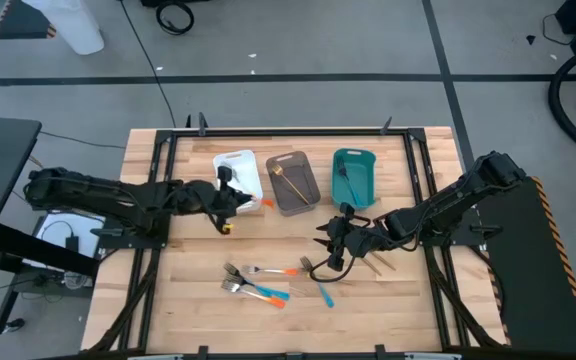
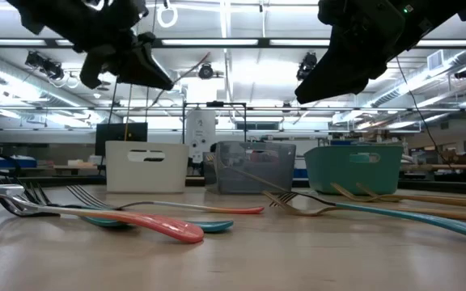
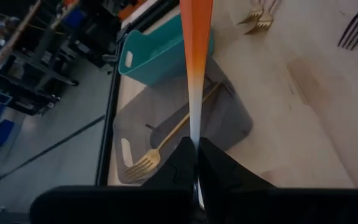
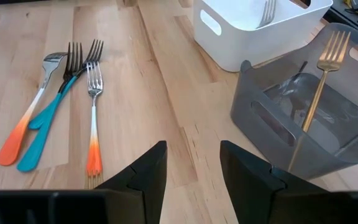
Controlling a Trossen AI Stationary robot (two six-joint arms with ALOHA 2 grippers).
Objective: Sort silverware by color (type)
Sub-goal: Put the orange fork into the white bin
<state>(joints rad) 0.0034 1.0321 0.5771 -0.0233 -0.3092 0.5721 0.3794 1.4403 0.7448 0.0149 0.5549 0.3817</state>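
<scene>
Closest to the low camera, an orange-handled utensil (image 2: 136,220) is seen lying flat on the wooden table (image 1: 188,300), with more loose silverware spread behind it. From above, this leftover cluster (image 1: 258,283) is found in the near middle of the table, between the two arms, while the white bin (image 1: 240,172), grey bin (image 1: 293,182) and teal bin (image 1: 354,176) are lined up along the far side.

An orange-handled piece (image 3: 196,56) is pinched by its metal end between the clenched fingers of the left gripper (image 1: 224,205); its long axis runs crosswise to the fingers, with the handle tilted up. That gripper is held just beside the white bin's near edge, so the bin lies close ahead of it. A fork head (image 4: 267,11) is already visible inside the white bin, a gold fork (image 4: 319,74) leans in the grey bin, and a teal-handled piece (image 1: 345,178) rests in the teal one.

The right gripper (image 1: 334,240) hangs with its fingers spread and nothing between them, just right of the cluster. A teal-handled fork lies nearest to its fingers, its head end toward the gripper, so the right arm is judged the closer one for the next pick. The left arm's drop is judged to turn on carrying the handle tip over the white bin's rim.
</scene>
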